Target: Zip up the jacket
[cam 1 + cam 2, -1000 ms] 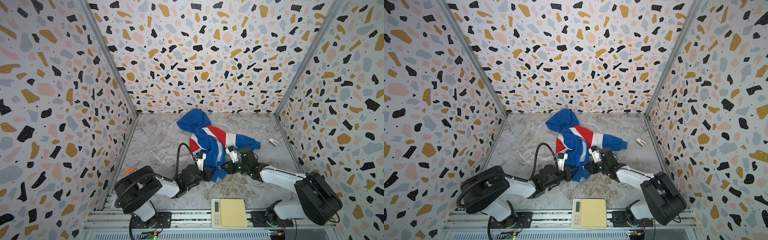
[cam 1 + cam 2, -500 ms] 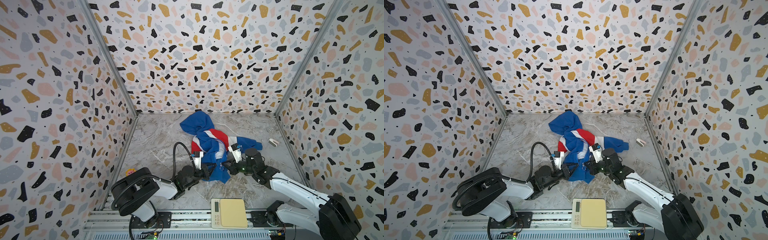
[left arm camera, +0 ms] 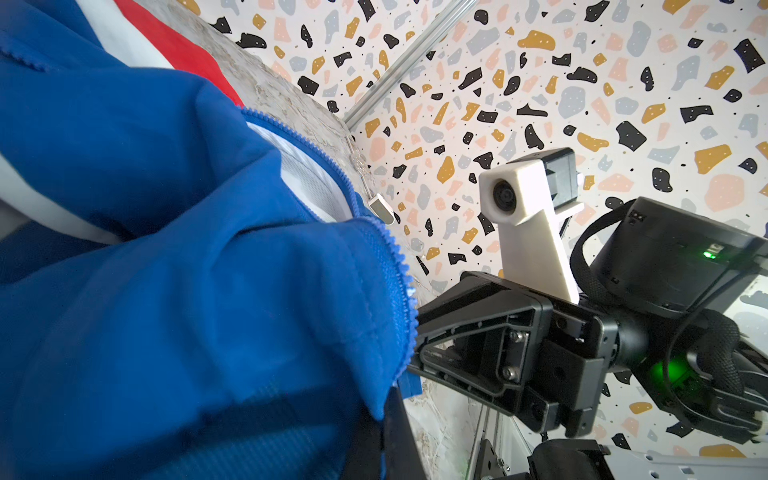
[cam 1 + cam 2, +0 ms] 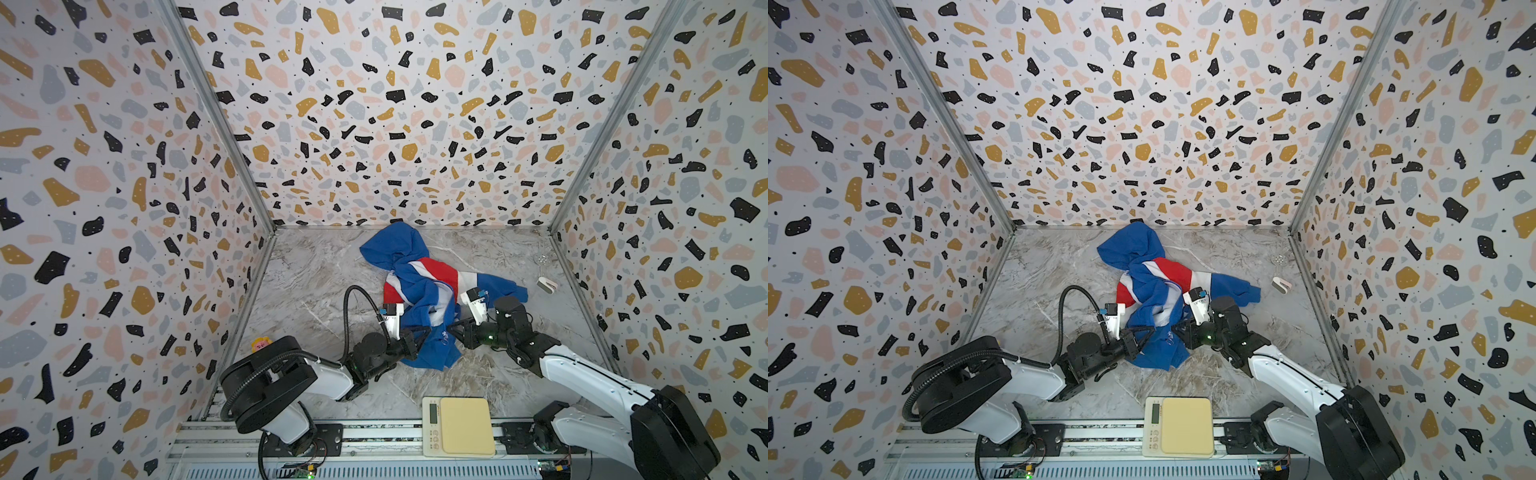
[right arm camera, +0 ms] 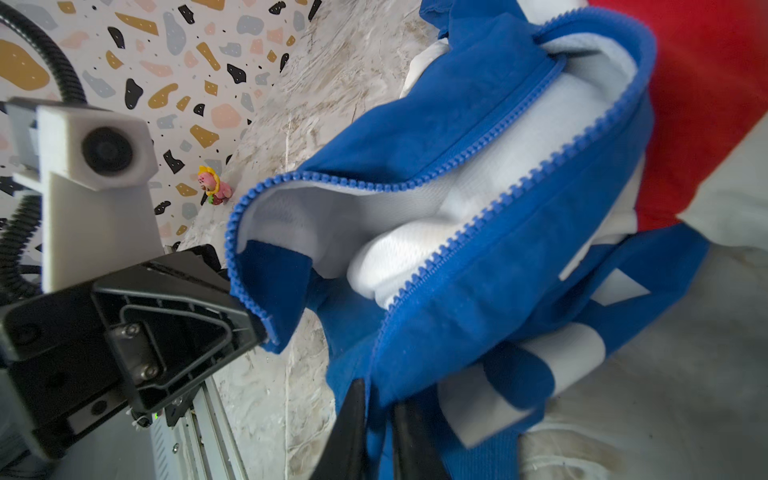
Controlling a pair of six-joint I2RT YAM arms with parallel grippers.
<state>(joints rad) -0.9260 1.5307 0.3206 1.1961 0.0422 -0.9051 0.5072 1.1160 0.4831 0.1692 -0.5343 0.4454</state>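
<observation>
Stretched low over the marbled desk, my left arm has its left jaws clamped on a zipper edge of the crumpled jacket lying mid-desk, while my right arm reaches in opposite, right jaws narrowly apart around the blue hem, though I cannot tell whether they grip.

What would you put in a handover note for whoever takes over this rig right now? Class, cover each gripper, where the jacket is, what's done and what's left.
Left gripper: shut on the jacket, at the end of one zipper edge.
Right gripper: fabric of the other front edge sits between its fingers; a firm grip cannot be confirmed.
Jacket: crumpled on the marble table, hood toward the back wall, both grippers at its near end.
Done: grippers placed at both front edges; nothing zipped.
Left: the zipper is open, its rows of teeth apart with white lining showing. Probably join the bottom ends, then zip upward.
</observation>
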